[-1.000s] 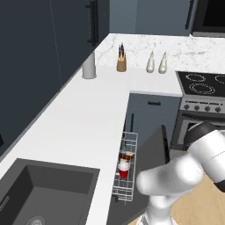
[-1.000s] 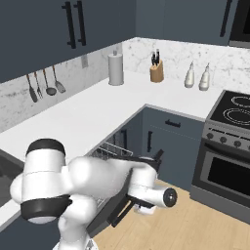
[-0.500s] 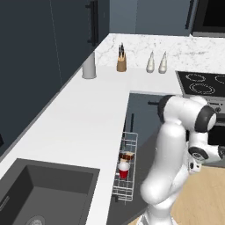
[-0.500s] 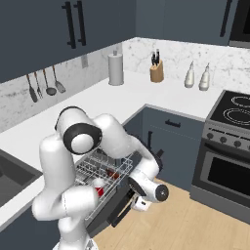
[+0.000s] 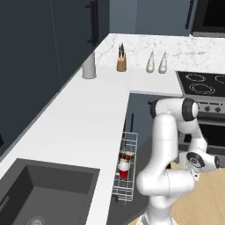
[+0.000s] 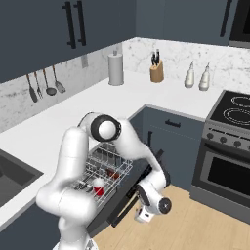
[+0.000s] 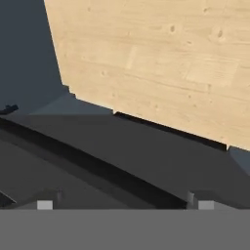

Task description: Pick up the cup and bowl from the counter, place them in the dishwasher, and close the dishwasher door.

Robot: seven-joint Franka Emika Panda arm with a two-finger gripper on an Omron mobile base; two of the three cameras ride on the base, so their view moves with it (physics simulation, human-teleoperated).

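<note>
Cup [image 5: 124,168] and bowl [image 5: 127,156] already in dishwasher rack [image 6: 105,168]. Tool [image 7: 124,202] released, jaws wide, low beside lowered dishwasher door [image 6: 128,191]. Step in hand: closing. Next: get under door edge, push up shut.

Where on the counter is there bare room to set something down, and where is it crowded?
The counter is bare along the long run between the sink and the grey canister. The back corner is crowded: canister, knife block and two bottles stand there. The dishwasher rack already holds the cup and bowl.
</note>
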